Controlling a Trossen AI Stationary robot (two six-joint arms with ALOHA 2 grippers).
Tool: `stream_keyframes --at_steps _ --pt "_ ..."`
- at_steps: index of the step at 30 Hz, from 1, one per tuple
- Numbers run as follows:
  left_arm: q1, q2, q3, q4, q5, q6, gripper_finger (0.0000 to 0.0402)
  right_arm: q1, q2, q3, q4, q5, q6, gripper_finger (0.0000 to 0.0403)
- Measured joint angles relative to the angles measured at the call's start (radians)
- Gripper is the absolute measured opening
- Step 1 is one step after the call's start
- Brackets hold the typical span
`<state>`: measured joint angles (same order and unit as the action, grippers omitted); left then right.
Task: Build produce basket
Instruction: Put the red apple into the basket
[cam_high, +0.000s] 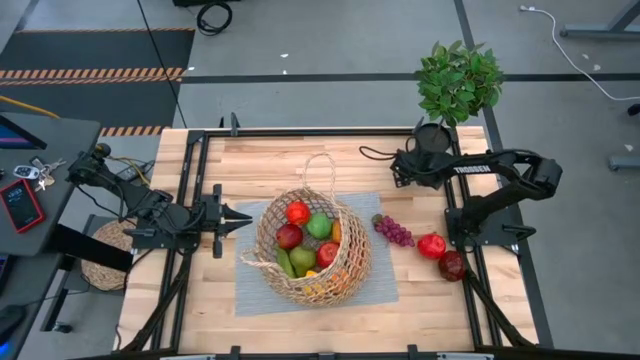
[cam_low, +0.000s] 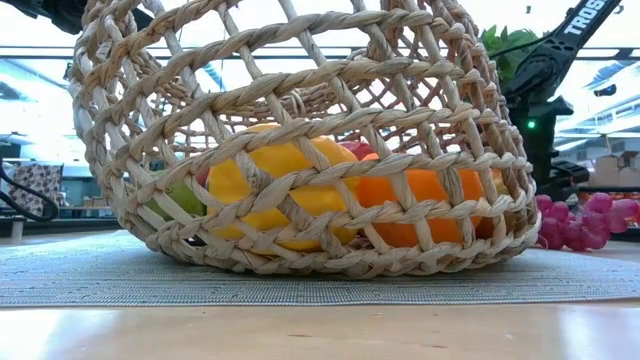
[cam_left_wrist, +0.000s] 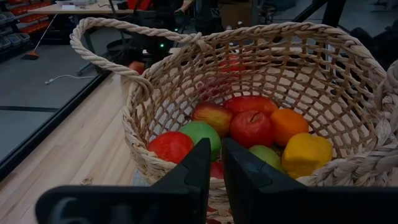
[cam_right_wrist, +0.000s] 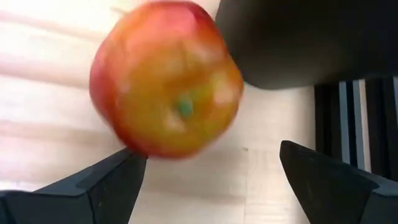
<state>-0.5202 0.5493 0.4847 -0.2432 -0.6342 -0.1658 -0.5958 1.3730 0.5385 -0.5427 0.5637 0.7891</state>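
The wicker basket (cam_high: 313, 248) stands on a grey mat (cam_high: 260, 290) at the table's middle. It holds red, green, orange and yellow fruit (cam_left_wrist: 252, 127). My left gripper (cam_left_wrist: 216, 168) is shut and points level at the basket's left rim, just short of it (cam_high: 245, 218). My right gripper (cam_right_wrist: 211, 162) is open and points down over a red apple (cam_right_wrist: 165, 81) right of the basket. Another red fruit lies on the table beside a darker red fruit (cam_high: 452, 265). Purple grapes (cam_high: 394, 231) lie between these and the basket. My right gripper's fingers stand on either side of the red apple, which lies close to one fingertip (cam_right_wrist: 121, 171). I cannot tell whether that finger touches it.
A potted green plant (cam_high: 458, 85) stands at the far right, behind the right arm's base. A flat round woven mat (cam_high: 105, 255) lies off the table's left edge. Black rails (cam_high: 190, 200) run along the table's left, right and far sides.
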Motion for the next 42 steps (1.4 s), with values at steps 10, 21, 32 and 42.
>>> stream_keyframes --at_steps 10,21,32,42 --pt "0.000 0.000 0.000 0.000 0.000 0.000 0.0048 0.104 -0.017 0.000 0.155 0.093 -0.009 0.0373" --pt "0.000 0.000 0.000 0.000 0.000 0.000 0.0048 0.127 -0.003 0.000 0.418 0.229 -0.166 0.0373" --pt "0.000 0.000 0.000 0.000 0.000 0.000 0.0048 0.058 0.181 0.000 0.560 0.312 -0.155 0.0373" --pt "0.000 0.000 0.000 0.000 0.000 0.000 0.0048 0.068 0.228 0.000 0.580 0.160 -0.126 0.0373"
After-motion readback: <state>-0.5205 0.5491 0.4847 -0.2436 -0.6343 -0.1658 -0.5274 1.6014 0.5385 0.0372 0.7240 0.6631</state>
